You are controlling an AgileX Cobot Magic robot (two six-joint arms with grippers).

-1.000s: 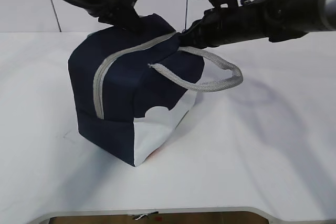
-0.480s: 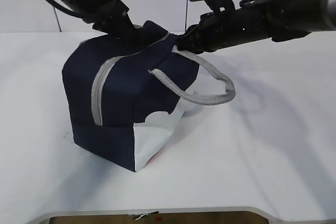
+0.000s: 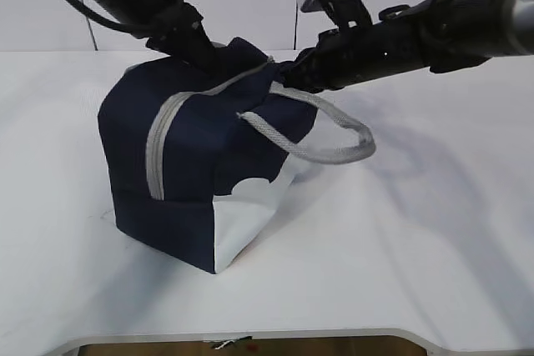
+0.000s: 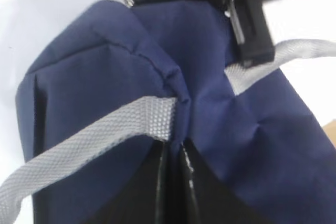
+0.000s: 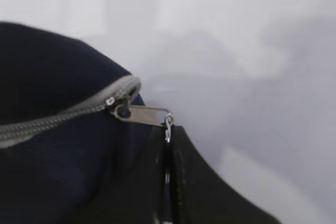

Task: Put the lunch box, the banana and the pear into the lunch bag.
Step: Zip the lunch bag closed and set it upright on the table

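The lunch bag stood on the white surface, a little left of centre in the exterior view, with its grey zipper drawn shut along the front edge and over the top. One grey handle drooped off its right side, hanging clear of the white lower panel.

The left gripper reached down from the upper left to the top rear of the bag. In the left wrist view its fingers were clenched on the navy fabric just below the point where the other handle strap was sewn on, and the cloth puckered around that spot.

The right gripper came in level from the right and met the bag at its top right corner. In the right wrist view its fingers were pressed together on the ring at the end of the metal zipper pull, and the pull lay stretched out flat from the end of the closed zipper teeth.

No banana, pear or lunch box showed in any view.
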